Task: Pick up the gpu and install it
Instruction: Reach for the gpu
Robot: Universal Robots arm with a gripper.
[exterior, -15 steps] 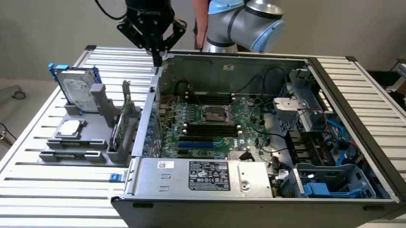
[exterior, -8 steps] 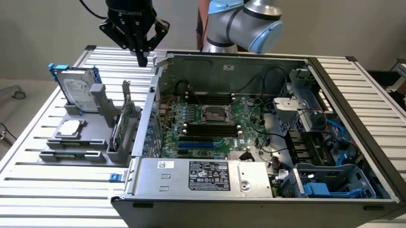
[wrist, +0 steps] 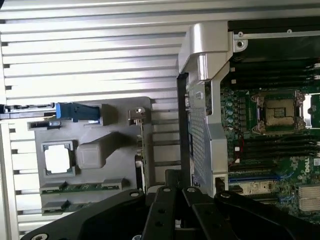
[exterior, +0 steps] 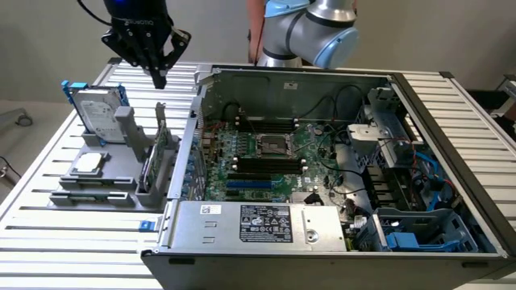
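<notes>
The gpu [exterior: 156, 158] stands on edge in a slot of the grey parts holder [exterior: 60, 180], its silver end bracket [exterior: 161, 116] pointing up. In the wrist view the gpu [wrist: 140, 150] is an edge-on thin strip on the holder [wrist: 117, 112], close to the computer case wall. My gripper [exterior: 159, 80] hangs above the table, higher than the card and a little beyond its bracket end, touching nothing. Its black fingers [wrist: 165, 200] come together to a point with nothing between them, so my gripper [wrist: 176, 186] is shut and empty.
The holder also carries a silver hard drive in a blue frame [exterior: 100, 116], a small square chip [exterior: 90, 161] and memory sticks [exterior: 91, 196]. The open computer case [exterior: 387, 78] lies beside it, with its motherboard [exterior: 266, 157] and blue slots [exterior: 250, 182] exposed. The table [exterior: 72, 241] is slatted aluminium.
</notes>
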